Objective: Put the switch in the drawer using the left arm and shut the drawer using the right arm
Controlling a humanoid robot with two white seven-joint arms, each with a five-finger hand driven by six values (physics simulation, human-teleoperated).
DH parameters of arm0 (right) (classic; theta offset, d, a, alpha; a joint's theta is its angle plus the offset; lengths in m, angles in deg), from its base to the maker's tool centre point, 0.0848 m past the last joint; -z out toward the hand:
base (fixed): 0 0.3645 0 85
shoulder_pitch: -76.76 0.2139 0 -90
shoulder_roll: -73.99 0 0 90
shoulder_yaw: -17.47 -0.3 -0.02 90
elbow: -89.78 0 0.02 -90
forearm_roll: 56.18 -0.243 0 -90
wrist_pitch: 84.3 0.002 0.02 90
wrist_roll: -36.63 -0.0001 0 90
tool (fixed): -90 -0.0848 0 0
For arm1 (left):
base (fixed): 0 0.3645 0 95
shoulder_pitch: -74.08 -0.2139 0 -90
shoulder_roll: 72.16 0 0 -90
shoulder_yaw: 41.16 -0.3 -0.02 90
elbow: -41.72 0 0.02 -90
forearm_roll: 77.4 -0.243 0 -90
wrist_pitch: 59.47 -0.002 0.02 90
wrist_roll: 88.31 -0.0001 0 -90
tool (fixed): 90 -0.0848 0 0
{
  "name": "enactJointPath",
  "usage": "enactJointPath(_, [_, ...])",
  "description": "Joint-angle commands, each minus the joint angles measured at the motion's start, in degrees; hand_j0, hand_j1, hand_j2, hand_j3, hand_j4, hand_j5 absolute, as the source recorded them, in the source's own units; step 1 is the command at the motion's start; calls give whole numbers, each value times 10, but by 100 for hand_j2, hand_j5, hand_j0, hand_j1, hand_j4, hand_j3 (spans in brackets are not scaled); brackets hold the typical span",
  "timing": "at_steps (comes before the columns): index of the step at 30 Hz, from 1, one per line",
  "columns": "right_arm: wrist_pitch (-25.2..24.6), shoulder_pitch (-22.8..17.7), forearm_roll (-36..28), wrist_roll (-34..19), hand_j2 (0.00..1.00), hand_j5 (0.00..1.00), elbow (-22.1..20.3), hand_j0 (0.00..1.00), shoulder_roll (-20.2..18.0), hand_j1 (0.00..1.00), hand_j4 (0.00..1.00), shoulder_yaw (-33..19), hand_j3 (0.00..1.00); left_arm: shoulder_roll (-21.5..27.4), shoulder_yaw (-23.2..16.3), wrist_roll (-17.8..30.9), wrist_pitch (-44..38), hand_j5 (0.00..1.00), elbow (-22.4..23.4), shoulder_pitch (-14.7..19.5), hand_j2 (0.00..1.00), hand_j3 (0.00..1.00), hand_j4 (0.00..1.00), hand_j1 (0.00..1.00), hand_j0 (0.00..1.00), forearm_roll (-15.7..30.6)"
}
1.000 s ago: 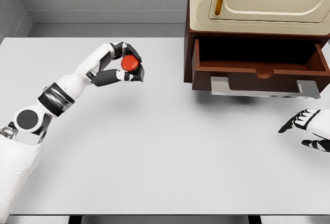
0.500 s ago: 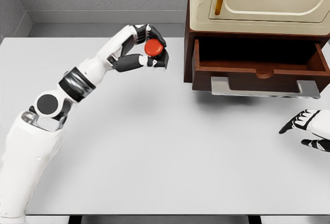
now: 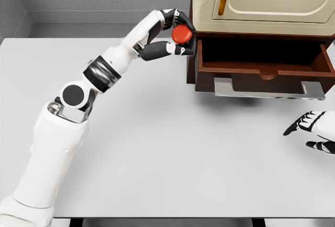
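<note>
We see the left hand point(image 3: 170, 36) raised above the counter point(image 3: 157, 148), its dark-tipped fingers point(image 3: 162, 52) curled closely around the switch point(image 3: 182, 34). The thumb lies below the switch and the other fingers arch over its top, so the hand is closed in a firm pinch on it. The switch appears as a small round button with a glossy red domed cap; any base beneath the cap is hidden by the fingers. It is held in the air just at the left front corner of the drawer point(image 3: 264, 65), against the dark side wall of the cabinet point(image 3: 191, 54), and has not yet passed over the drawer's opening.

The left arm point(image 3: 78, 112) runs from the lower left diagonally up to the hand; we note smooth white shells, a dark banded wrist cuff and a grey disc at the elbow joint.

The drawer is pulled out, a shallow box of reddish-brown wood with a dark interior, a curved notch in its front panel and a flat grey metal handle point(image 3: 269, 88) shaped like a wide bracket. Above it sits the cabinet's cream upper body point(image 3: 261, 2), with rounded panel lines and a slim amber strip.

The counter is a plain, matte pale grey slab. At its right edge rests the right hand point(image 3: 314, 130), fingers loosely spread and holding nothing, well apart from the drawer.
</note>
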Motion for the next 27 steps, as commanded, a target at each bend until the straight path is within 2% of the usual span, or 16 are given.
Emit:
enactJointPath(1, [0,0,-4,0,69,69,0,69,-1,69,69,0,69,-19,-1,0,0,39,13,1,39,39,39,39,39,-21])
enactJointPath(6, [0,0,-4,1,69,69,2,69,-1,69,69,0,69,-65,-1,0,0,39,12,3,39,39,39,39,39,-57])
enactJointPath(9, [0,0,-4,0,69,69,1,69,0,69,69,0,69,-65,-1,0,1,39,12,7,39,39,39,39,39,-75])
enactJointPath(14, [0,0,-4,0,69,69,2,69,0,69,69,-1,69,-65,-2,0,1,39,40,15,39,39,39,39,39,-117])
enactJointPath(17, [0,0,-4,0,69,69,2,69,0,69,69,-1,69,-65,-31,0,1,39,58,30,39,39,39,39,39,-119])
enactJointPath(21, [0,0,-4,0,69,69,2,69,-1,69,69,-1,69,-65,-46,-1,2,39,56,34,39,39,39,39,39,-122])
enactJointPath(24, [0,0,-4,0,69,69,1,69,-1,69,69,-1,69,-65,-52,-1,2,39,57,36,39,39,39,39,39,-155])
enactJointPath(27, [0,0,-4,0,69,69,2,69,-1,69,69,-1,69,-65,-67,-1,3,39,52,43,39,39,39,39,39,-162])
